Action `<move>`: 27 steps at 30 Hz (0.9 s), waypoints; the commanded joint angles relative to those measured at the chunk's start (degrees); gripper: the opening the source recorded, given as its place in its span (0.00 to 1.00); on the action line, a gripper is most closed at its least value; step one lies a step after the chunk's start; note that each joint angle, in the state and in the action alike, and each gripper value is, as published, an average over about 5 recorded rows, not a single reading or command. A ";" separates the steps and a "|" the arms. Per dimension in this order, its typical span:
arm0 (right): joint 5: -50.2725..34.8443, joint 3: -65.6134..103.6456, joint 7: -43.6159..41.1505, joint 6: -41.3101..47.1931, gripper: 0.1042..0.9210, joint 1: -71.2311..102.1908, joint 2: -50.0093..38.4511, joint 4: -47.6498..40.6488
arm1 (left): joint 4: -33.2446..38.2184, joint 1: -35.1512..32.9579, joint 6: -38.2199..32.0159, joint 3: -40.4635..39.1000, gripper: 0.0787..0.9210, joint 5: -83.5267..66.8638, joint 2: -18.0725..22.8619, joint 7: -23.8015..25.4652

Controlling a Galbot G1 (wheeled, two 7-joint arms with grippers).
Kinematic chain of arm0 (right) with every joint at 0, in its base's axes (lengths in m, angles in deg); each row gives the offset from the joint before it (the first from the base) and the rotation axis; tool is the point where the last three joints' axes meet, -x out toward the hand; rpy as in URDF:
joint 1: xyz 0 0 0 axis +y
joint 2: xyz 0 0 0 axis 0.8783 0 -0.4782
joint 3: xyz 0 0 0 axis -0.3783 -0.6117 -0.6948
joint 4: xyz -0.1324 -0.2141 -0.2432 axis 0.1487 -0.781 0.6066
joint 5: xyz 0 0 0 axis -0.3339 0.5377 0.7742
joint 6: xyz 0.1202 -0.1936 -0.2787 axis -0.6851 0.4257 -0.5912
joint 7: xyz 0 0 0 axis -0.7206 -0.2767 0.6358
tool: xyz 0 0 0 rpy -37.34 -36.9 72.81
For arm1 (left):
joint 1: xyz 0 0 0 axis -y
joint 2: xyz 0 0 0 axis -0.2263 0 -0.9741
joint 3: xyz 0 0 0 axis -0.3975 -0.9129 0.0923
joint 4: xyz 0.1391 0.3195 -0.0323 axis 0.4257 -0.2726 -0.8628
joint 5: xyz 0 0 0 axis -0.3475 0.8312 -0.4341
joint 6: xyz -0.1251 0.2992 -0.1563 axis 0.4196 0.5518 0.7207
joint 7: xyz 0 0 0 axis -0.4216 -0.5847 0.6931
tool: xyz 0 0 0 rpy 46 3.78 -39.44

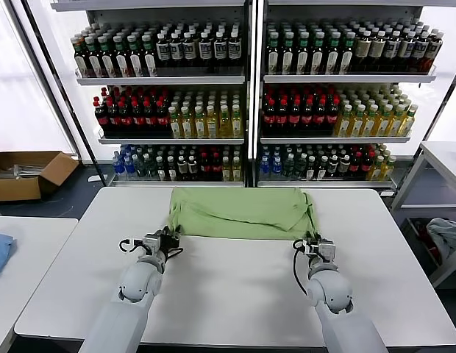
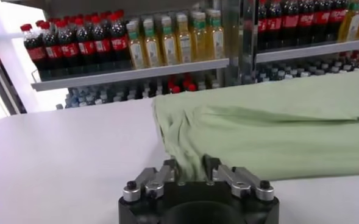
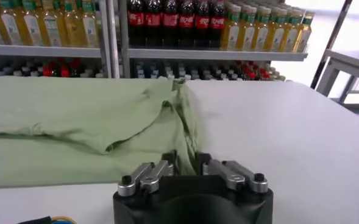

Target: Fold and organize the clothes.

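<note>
Shirt [image 1: 241,213] lies folded flat on the counter [image 1: 235,294], its near edge running between both grippers. Left gripper [image 2: 191,172] jaws are closing on one near corner; right gripper [image 3: 186,161] jaws are closing on the other.

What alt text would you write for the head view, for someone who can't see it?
A green shirt lies partly folded on a white table, with the left gripper on its near left corner and the right gripper on its near right corner, each closing on the fabric. Behind the table stand shelves of bottles.
</note>
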 commanded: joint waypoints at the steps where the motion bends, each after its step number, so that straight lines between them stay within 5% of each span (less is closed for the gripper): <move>1: -0.48 0.07 -0.16 0.20 0.04 1.10 0.52 0.45 | 0.55 -0.90 0.36 -0.08 0.21 0.62 -0.35 0.48; 9: 0.57 0.48 1.17 0.27 0.01 7.32 -0.94 13.02 | 12.45 -8.70 -0.08 0.05 0.01 0.70 -3.70 0.02; 19: 5.56 2.56 5.39 1.14 0.01 26.05 -2.54 35.00 | 34.98 -29.31 -0.14 4.93 0.01 -0.15 -9.32 -2.19; 27: 7.21 3.98 9.26 0.34 0.01 41.55 -4.65 41.33 | 48.04 -49.22 -1.94 9.93 0.01 0.30 -10.40 -3.28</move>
